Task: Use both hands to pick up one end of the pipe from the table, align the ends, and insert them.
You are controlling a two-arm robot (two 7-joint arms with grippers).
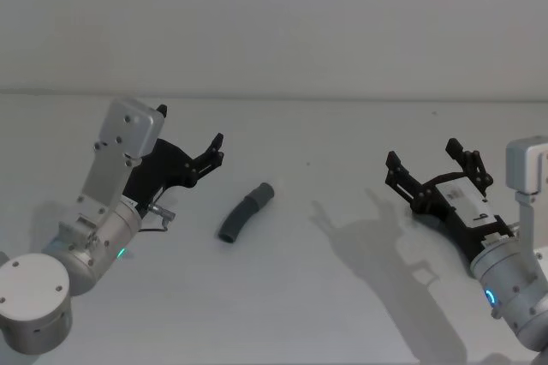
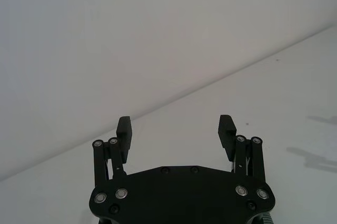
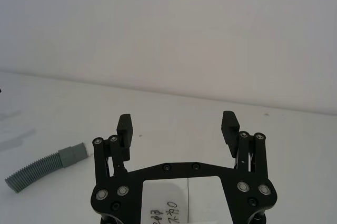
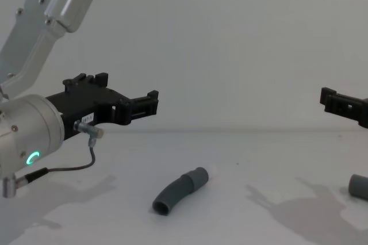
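Both grippers open above the table (image 1: 342, 314), with the pipe (image 1: 247, 212) between them.
The curved ribbed pipe lies flat left of centre, its smooth cuff towards the far right. The left gripper (image 1: 214, 151) hovers just left of it, fingers spread and empty. The right gripper (image 1: 424, 157) hangs well apart on the right, also spread and empty, and a second grey piece (image 4: 359, 186) lies below it.

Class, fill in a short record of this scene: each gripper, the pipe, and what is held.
Left gripper: open, empty, left of the pipe
Right gripper: open, empty, right of the pipe
Pipe: curved grey ribbed piece, lying on the table between the grippers
Held: nothing
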